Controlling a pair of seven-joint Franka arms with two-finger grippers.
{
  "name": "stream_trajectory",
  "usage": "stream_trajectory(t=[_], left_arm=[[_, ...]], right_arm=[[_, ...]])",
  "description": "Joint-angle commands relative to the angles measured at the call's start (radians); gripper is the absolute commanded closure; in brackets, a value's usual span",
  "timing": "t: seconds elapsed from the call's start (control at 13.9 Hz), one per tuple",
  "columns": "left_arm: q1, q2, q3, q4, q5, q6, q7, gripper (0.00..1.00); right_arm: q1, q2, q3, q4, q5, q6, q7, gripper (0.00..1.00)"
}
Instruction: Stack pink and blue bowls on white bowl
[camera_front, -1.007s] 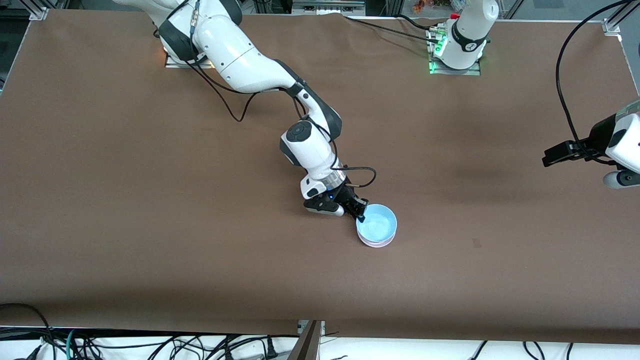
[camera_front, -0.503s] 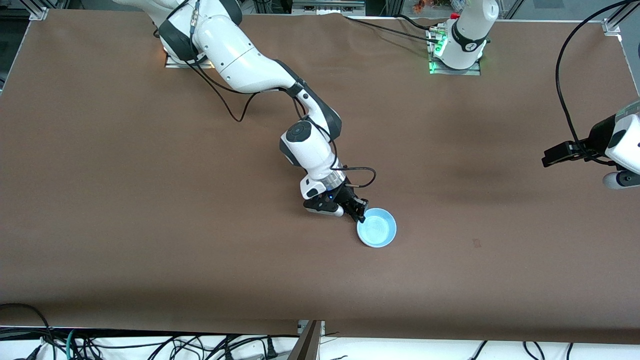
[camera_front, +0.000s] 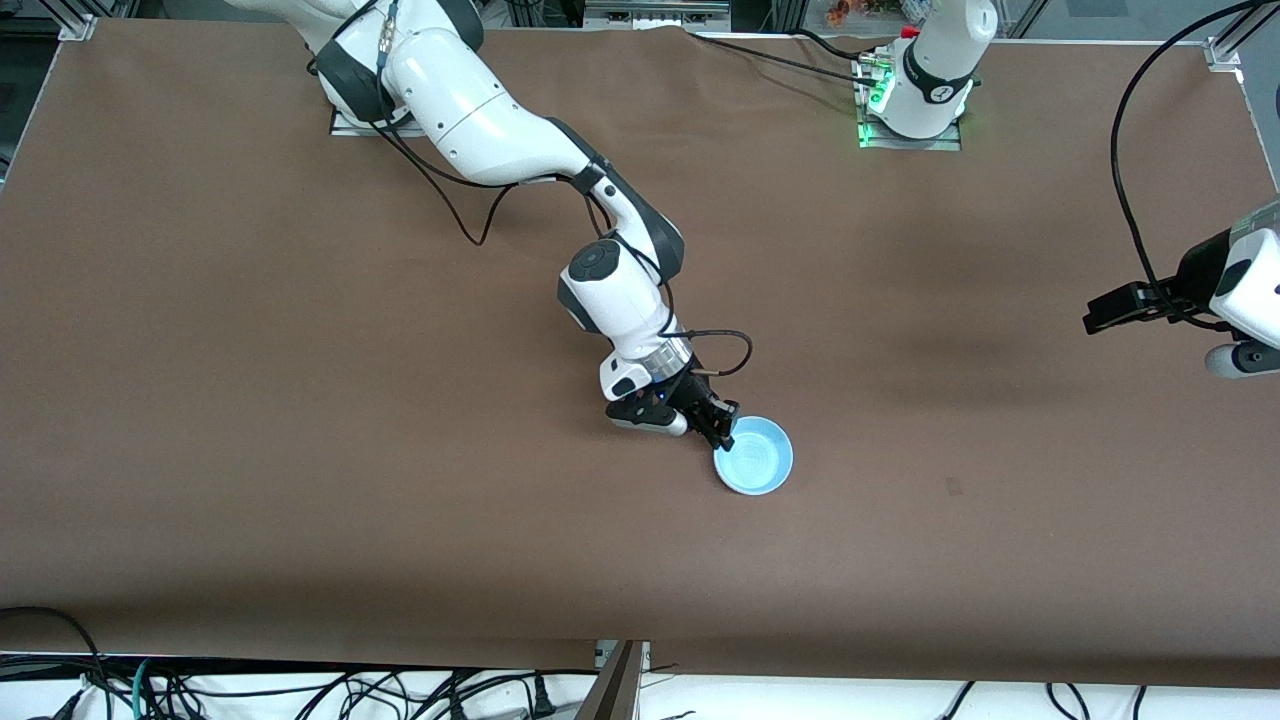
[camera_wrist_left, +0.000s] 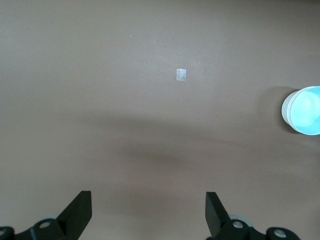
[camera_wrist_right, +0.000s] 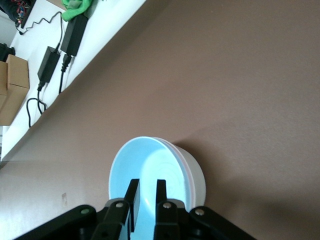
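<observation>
While the left arm waits up at its own end of the table (camera_front: 300, 420), the right arm reaches from its base down to the middle of the brown surface. The right gripper (camera_front: 722, 432) is just above the rim of the blue bowl (camera_front: 755, 456), at the edge that faces the right arm's end. In the right wrist view its two black fingers (camera_wrist_right: 132, 197) stand close together with only a narrow gap; they have opened a little and are rising off the rim, the bowl let go.

The blue bowl (camera_wrist_right: 150, 180) rests nested in another bowl, of which only a pale band under its rim (camera_wrist_right: 196, 172) shows; whether that band is white or pink I cannot tell. From the front only the blue bowl is plain, near the table's middle and somewhat toward the front camera.

The left gripper (camera_wrist_left: 147, 212) hangs high over bare table with its fingers spread wide and nothing between them. A small patch of tape (camera_wrist_left: 181, 74) lies on the cloth below it, and the stacked bowls (camera_wrist_left: 304, 111) show at the edge of that wrist view.
</observation>
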Motion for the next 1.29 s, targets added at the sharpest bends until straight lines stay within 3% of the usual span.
stream_trajectory(t=[0.0,0.22,0.43,0.93,1.22], left_arm=[[0.008,0.004,-0.005,0.015,-0.019,-0.011,0.018,0.00],[0.008,0.004,-0.005,0.017,-0.019,-0.011,0.018,0.00],[0.007,0.004,-0.005,0.017,-0.014,-0.011,0.018,0.00],[0.010,0.004,-0.005,0.017,-0.019,-0.011,0.018,0.00],[0.008,0.004,-0.005,0.017,-0.019,-0.011,0.016,0.00]], right_arm=[[0.000,0.021,-0.005,0.036,0.002,-0.002,-0.007,0.81],[-0.017,0.012,-0.004,0.038,0.003,-0.025,-0.013,0.82],[-0.069,-0.075,0.027,0.062,0.010,-0.224,-0.012,0.84],[-0.287,-0.372,0.200,0.058,0.019,-0.842,-0.062,0.79],[-0.459,-0.546,0.217,0.033,0.120,-1.282,-0.382,0.74]])
